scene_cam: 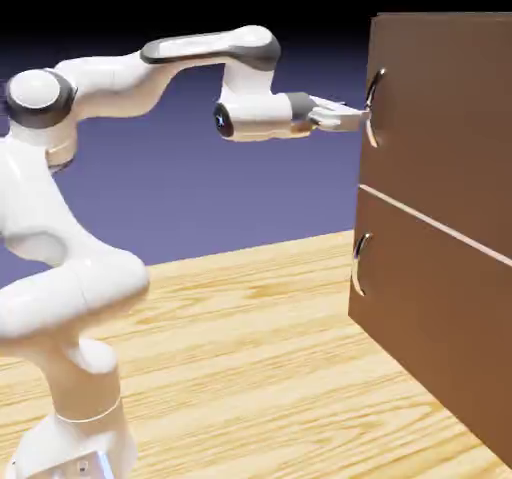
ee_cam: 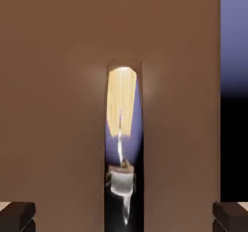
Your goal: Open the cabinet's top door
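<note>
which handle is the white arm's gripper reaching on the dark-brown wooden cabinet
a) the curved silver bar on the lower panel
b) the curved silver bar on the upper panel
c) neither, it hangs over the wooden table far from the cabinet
b: in the exterior view the gripper is level with the curved silver handle of the top door, well above the lower panel's handle.

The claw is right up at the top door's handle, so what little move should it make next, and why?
Probably close the claw on the handle of the top door. In the hand view the fingertips sit wide apart with the shiny bar centred between them, and the door looks flush with the cabinet, so nothing is gripped yet.
</note>
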